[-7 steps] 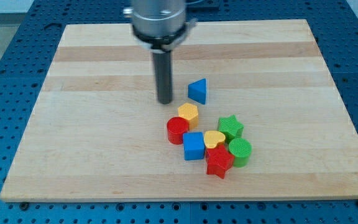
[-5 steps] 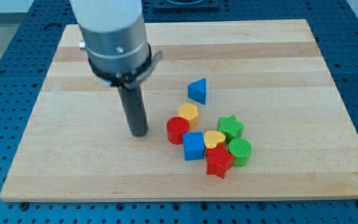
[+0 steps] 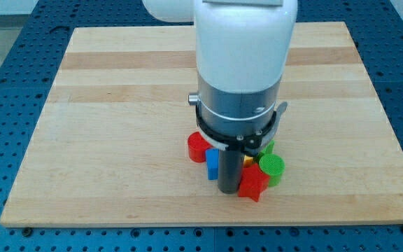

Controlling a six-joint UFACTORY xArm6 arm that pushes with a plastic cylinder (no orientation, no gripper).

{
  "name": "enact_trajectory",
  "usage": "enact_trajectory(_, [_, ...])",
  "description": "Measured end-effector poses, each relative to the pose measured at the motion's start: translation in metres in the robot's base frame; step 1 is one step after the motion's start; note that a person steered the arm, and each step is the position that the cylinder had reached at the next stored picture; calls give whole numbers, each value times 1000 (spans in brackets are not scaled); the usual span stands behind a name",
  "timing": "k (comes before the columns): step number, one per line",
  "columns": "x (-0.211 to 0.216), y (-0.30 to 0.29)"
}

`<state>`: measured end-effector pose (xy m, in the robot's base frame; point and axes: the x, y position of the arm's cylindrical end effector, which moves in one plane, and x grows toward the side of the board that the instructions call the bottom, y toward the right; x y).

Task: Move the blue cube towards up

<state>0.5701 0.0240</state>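
The blue cube point(image 3: 212, 164) sits low on the wooden board, mostly hidden behind my rod; only its left face shows. My tip point(image 3: 229, 190) rests on the board just below and to the right of the cube, touching or nearly touching it. A red cylinder point(image 3: 197, 146) is at the cube's upper left. A red star point(image 3: 253, 184) lies right of my tip and a green cylinder point(image 3: 271, 167) beyond it. A sliver of a yellow block point(image 3: 248, 162) shows beside the rod.
The arm's large white and grey body point(image 3: 240, 77) hides the middle of the board and whatever lies behind it. A bit of a green block point(image 3: 268, 148) peeks out at its right. The wooden board point(image 3: 103, 105) lies on a blue perforated table.
The arm swung from the view's upper middle to the left of the blocks, then down and right. My tip now stands just below the blue cube; the arm hides several blocks.
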Motion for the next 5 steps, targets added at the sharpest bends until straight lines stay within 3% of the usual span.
enact_trajectory(5, [-26,-14])
